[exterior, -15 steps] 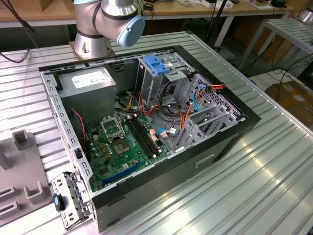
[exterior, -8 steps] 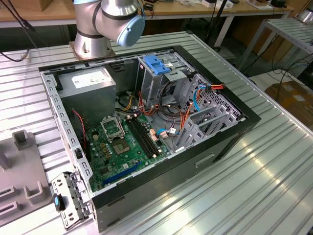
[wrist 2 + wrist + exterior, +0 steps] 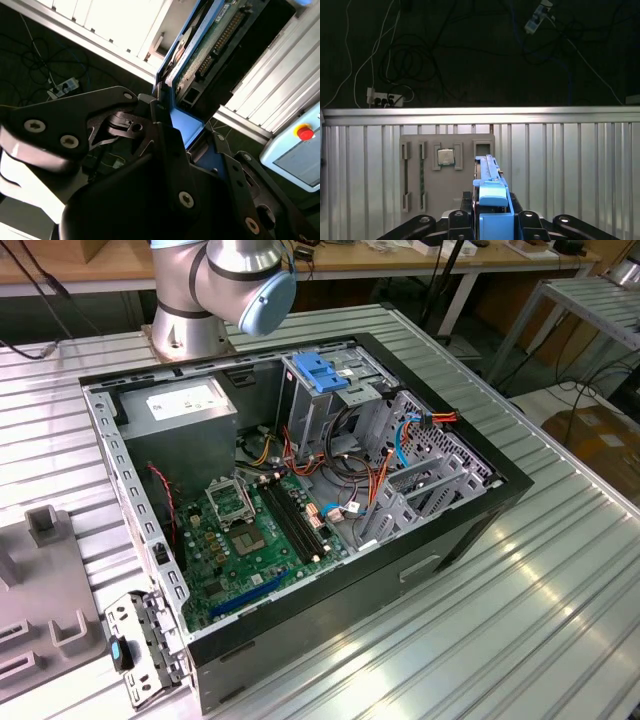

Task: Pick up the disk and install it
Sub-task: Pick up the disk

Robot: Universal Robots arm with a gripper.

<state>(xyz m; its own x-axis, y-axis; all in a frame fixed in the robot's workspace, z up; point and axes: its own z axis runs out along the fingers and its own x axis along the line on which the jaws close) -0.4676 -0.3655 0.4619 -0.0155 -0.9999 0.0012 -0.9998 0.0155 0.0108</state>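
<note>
In both wrist views my gripper point(image 3: 492, 222) point(image 3: 187, 134) is shut on the disk. In the first wrist view the disk point(image 3: 490, 180) shows edge-on, its blue carrier rail standing up between the black fingers point(image 3: 456, 219). It hangs above a ribbed metal table. The second wrist view shows the disk's point(image 3: 212, 40) green circuit-board side, framed by the blue rail and clamped between the dark fingers point(image 3: 156, 112). In the exterior view the open computer case point(image 3: 470, 530) lies on the table, with its metal drive cage point(image 3: 330, 405) at the far side.
A grey fixture plate point(image 3: 447, 175) with slots and a square chip point(image 3: 445, 156) lies under the held disk. In the case are a grey box with a white sticker point(image 3: 185, 410), a blue latch plate point(image 3: 320, 370), the motherboard point(image 3: 250, 530) and loose cables point(image 3: 375, 475). The arm's base point(image 3: 200, 300) stands behind the case.
</note>
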